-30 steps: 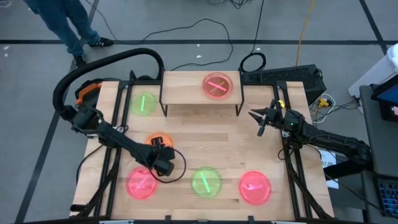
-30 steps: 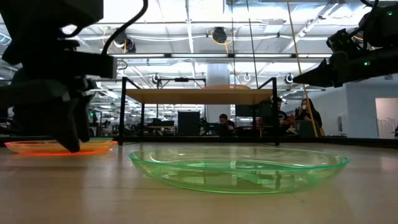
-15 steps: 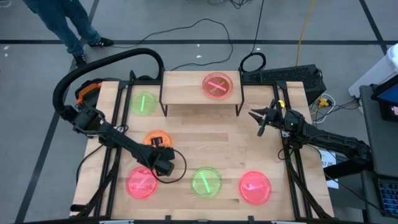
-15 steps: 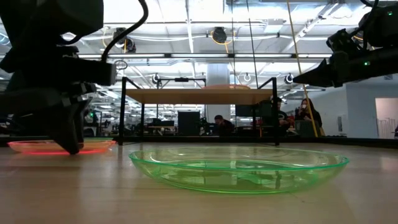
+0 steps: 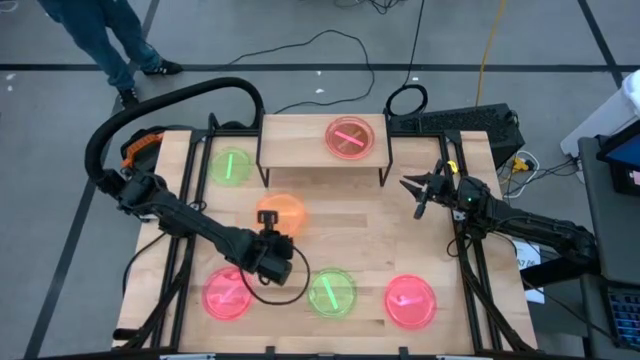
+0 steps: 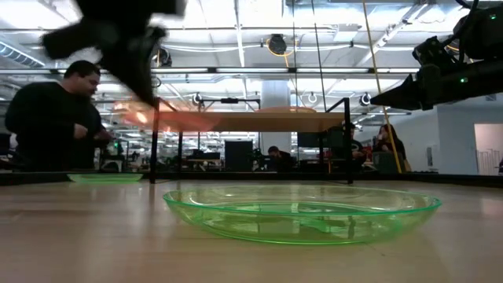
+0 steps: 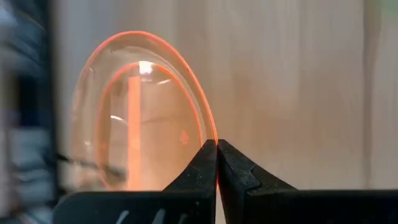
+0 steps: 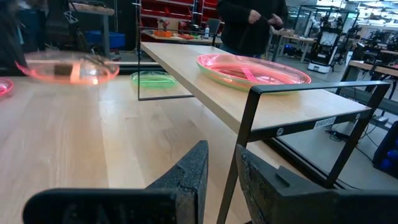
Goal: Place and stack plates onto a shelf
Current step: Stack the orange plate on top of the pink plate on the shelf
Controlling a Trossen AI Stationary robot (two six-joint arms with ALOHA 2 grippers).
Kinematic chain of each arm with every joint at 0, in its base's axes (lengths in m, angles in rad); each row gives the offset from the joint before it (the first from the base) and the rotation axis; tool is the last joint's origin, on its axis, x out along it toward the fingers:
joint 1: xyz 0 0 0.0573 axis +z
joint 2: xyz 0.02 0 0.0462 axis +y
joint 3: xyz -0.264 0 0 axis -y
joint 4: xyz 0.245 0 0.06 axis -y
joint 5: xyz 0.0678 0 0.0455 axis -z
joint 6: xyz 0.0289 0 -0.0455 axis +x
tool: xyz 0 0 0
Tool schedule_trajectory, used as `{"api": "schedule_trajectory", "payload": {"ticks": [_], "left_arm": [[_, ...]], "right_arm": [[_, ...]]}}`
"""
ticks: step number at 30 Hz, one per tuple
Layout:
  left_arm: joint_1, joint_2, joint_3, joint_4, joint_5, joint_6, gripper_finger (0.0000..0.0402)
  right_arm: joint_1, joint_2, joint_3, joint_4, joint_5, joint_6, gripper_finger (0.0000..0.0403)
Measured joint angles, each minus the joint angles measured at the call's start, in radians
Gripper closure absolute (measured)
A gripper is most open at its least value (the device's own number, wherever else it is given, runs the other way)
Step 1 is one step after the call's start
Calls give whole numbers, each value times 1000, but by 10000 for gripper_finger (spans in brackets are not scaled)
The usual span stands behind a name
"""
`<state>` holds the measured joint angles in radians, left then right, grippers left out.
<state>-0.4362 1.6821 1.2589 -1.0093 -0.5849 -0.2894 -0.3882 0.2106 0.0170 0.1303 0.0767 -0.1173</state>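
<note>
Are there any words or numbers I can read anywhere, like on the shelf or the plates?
White sticker on the shelf, on its black metal frame by the corner: there is print on it, but it is too small to read.
Pink plate on the shelf: no words, only a lighter streak.
Orange plate pinched at its rim in the left gripper, jaws shut: no words.
White paper sheet beside the right arm's base: large print, partly readable, starting "A7".

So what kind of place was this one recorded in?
Most likely a large open robotics lab or workshop: ceiling strip lights over rows of workbenches, red parts shelving, and another robot rig in the background.
</note>
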Motion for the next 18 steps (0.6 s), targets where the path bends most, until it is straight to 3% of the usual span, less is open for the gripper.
{"api": "schedule_trajectory", "payload": {"ticks": [5, 8, 12, 18], "left_arm": [[23, -2, 174, 53, -201, 186, 399], [71, -2, 221, 194, -239, 351, 400], [159, -2, 227, 396, -227, 605, 400], [321, 11, 227, 562, -62, 865, 400]], "right_arm": [[0, 0, 0, 0, 0, 0, 332], [0, 0, 0, 0, 0, 0, 332], [0, 0, 0, 0, 0, 0, 332], [0, 0, 0, 0, 0, 0, 332]]}}
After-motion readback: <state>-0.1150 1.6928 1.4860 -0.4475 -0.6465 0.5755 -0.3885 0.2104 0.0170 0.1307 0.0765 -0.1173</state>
